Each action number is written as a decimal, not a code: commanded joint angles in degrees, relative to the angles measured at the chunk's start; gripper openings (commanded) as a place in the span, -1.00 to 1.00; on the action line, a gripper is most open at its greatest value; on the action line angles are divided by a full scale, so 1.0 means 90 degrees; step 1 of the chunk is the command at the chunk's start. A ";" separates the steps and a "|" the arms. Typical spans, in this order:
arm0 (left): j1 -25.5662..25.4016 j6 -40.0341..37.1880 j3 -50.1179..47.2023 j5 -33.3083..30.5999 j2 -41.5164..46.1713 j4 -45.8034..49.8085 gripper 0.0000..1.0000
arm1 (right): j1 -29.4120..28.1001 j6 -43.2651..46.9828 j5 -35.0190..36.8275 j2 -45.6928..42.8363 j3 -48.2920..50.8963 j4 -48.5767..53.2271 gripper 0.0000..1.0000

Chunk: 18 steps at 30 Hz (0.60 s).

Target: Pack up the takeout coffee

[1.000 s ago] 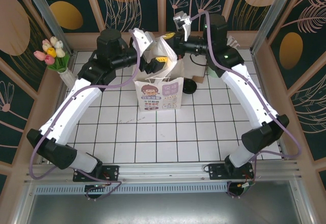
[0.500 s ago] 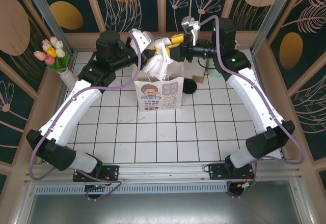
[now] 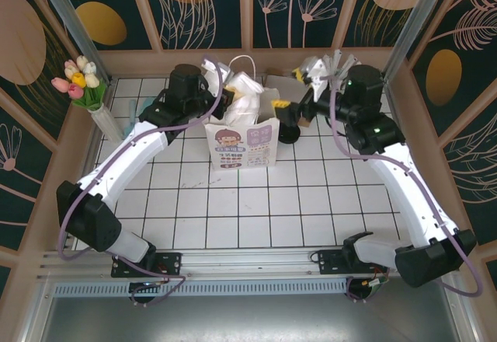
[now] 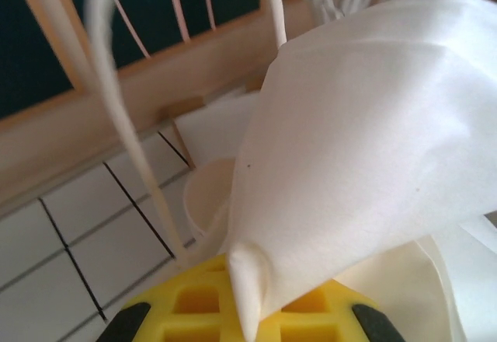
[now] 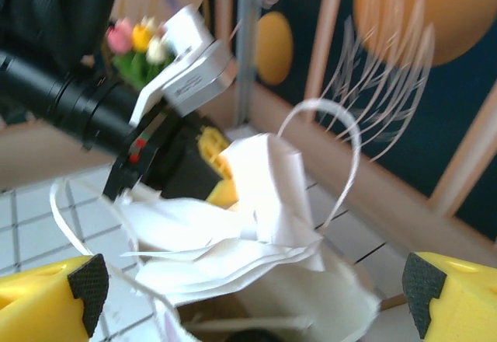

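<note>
At the bag (image 3: 241, 146) rim, left jaws clamp paper; right jaws gape.

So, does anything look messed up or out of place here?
Yes: the white paper over the open bag is crumpled and bunched up, pinched in the left jaws.

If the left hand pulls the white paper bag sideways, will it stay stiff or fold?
Probably it folds: the white paper bag is only paper, and its top is open. It stands tall on a narrow base, so it may tip. Its thin handle likely just bends.
</note>
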<state>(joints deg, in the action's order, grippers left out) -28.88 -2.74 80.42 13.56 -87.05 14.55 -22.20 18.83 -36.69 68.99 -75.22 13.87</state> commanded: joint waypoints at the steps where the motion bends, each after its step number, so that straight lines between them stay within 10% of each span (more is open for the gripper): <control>1: -0.0003 -0.0433 -0.0499 0.0576 0.0158 -0.0053 -1.00 | -0.0066 0.0624 -0.0525 -0.0034 0.0271 0.0164 0.98; 6: 0.0001 -0.1357 -0.0281 0.0184 -0.0069 0.0824 -0.94 | -0.0068 0.0942 -0.0470 0.0177 0.0106 0.0458 0.98; 11: -0.0003 -0.1739 0.0738 -0.1696 -0.0608 0.2355 -0.81 | -0.0058 0.1103 0.0215 0.0293 -0.0002 0.0910 0.98; 18: -0.0013 -0.1956 0.2214 -0.1060 -0.1102 0.3518 -0.16 | -0.0002 0.1094 0.0712 0.0182 0.0092 0.1037 0.98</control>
<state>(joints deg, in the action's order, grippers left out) -29.04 -18.20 95.42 2.48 -95.68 39.33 -22.55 27.22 -32.71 71.44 -73.23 22.11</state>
